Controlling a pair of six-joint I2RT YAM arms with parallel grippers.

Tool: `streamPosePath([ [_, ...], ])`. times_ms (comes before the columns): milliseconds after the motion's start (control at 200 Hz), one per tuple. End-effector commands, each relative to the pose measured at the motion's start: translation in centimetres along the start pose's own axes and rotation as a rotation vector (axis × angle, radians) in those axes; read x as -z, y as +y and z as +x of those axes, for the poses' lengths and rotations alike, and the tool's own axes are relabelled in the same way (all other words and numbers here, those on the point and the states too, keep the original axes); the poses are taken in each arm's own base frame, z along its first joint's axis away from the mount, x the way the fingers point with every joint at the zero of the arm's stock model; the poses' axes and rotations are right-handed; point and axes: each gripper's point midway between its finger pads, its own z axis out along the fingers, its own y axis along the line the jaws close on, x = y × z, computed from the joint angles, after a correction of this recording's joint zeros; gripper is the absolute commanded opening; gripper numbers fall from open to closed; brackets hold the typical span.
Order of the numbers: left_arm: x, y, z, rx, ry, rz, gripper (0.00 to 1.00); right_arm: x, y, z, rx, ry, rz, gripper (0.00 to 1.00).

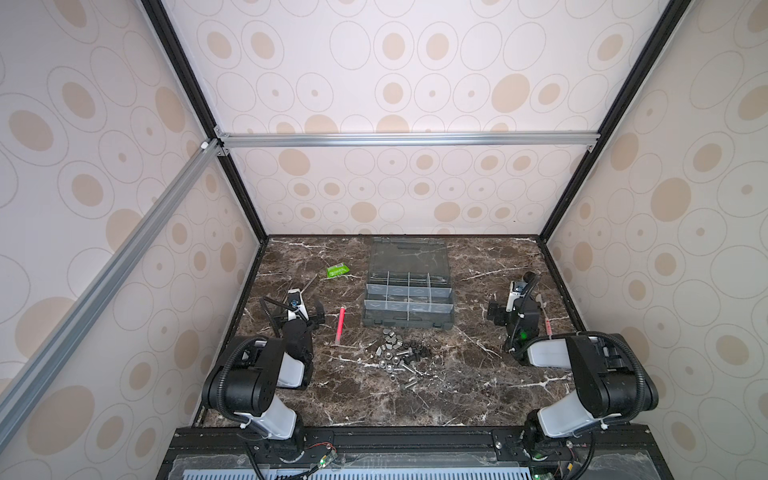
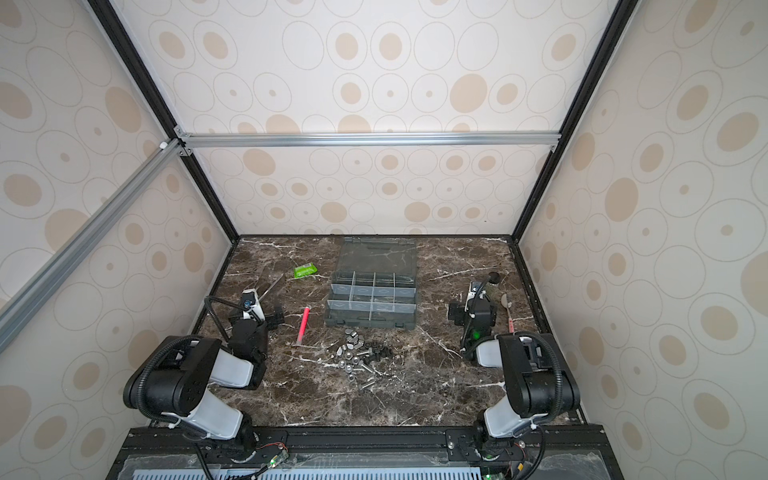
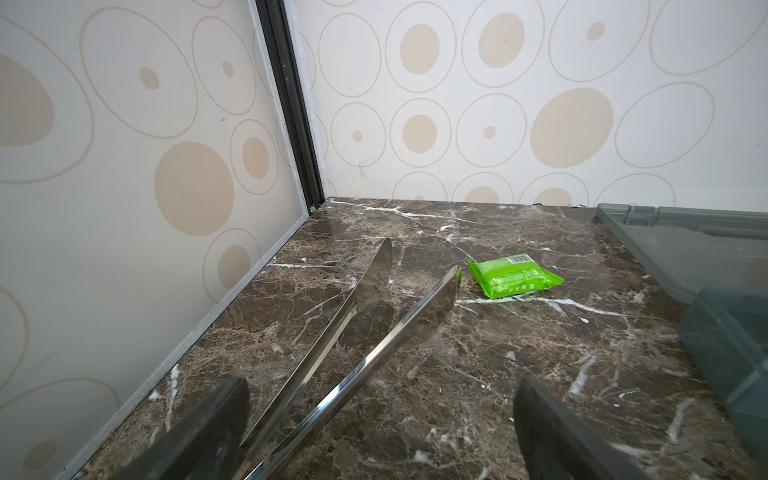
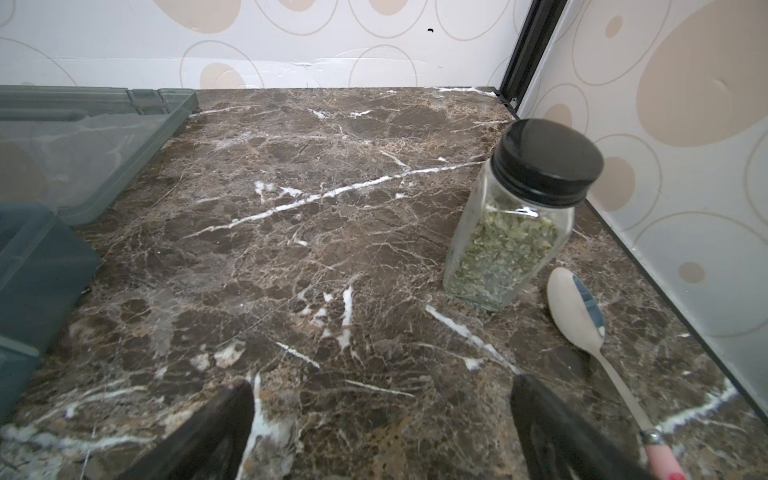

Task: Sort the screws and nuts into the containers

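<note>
- We see the screws (image 1: 409, 360) and the nuts (image 1: 390, 337) mixed in one loose heap on the marble-patterned tabletop (image 1: 457, 395). In both top views the heap lies just in front of the organiser box (image 1: 409, 322), with the small black screws on its right side.
- The containers (image 1: 409, 291), the box's divided compartments, stand open. The translucent lid (image 1: 409, 255) is folded back flat toward the rear wall.
- We find the left gripper (image 3: 382, 388) low over the left of the tabletop, well apart from the heap, its jaws released and spread wide with no grip on anything.
- Metal tweezers (image 3: 368, 286) lie on the tabletop. Their splayed legs run out from between those jaws toward a green packet (image 3: 515, 276).
- The right gripper (image 4: 380, 386) sits near the right wall, its jaws likewise released and wide.
- Ahead of it we see a black-capped glass spice jar (image 4: 511, 245) of dried green herbs, with a pink-handled spoon (image 4: 573, 307) just beside it.
- A red pen (image 1: 340, 326) lies between the left gripper and the box.
</note>
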Motion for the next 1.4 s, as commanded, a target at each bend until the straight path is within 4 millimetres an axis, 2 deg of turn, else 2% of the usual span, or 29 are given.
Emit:
streamPosePath([
  [0,-0.5,0.3,-0.9,0.015,-0.023,-0.018,0.99,0.1,0.1,-0.9,0.001,-0.027,0.002,1.0],
  [405,-0.3,0.3,-1.1,0.013,-0.035,-0.019,0.99,0.3,-0.1,-1.0,0.011,-0.036,0.023,1.0],
  [465,-0.3,-0.1,-1.7,-0.009,-0.034,-0.014,0.99,0.6,-0.7,-1.8,-0.007,-0.067,0.061,1.0],
  [550,-1.2,-0.7,-3.1,-0.047,0.047,-0.037,0.99,1.3,0.9,-2.8,0.056,-0.044,-0.01,1.0],
  [645,-2.0,-2.5,-5.7,0.02,0.142,0.043,0.99,3.5,3.4,-4.0,0.183,0.115,-0.064,1.0],
  [720,-1.3,-4.9,-6.8,0.054,0.182,0.189,0.99,6.0,4.9,-5.1,0.243,0.143,-0.087,1.0],
  [745,-1.0,-5.4,-7.1,0.07,0.196,0.217,0.99,6.6,4.9,-5.5,0.235,0.153,-0.089,1.0],
  [770,-0.7,-5.7,-7.2,0.087,0.213,0.238,0.99,7.7,6.1,-5.9,0.233,0.161,-0.123,1.0],
  [850,0.6,-6.9,-7.5,0.123,0.262,0.313,0.99,10.3,6.7,-6.4,0.184,0.275,-0.162,1.0],
  [960,2.9,-8.3,-6.2,0.14,0.365,0.41,0.97,13.3,7.1,-6.9,0.094,0.372,-0.197,1.0],
  [1050,4.7,-9.4,-5.1,0.14,0.424,0.477,0.93,15.4,8.9,-6.8,0.055,0.388,-0.284,1.0],
  [1190,7.4,-11.5,-3.0,0.11,0.503,0.57,0.84,18.0,10.9,-5.1,0.068,0.437,-0.343,1.0],
  [1395,10.8,-14.5,-0.4,-0.026,0.571,0.658,0.76,20.1,12.4,-2.6,0.056,0.491,-0.408,1.0],
])
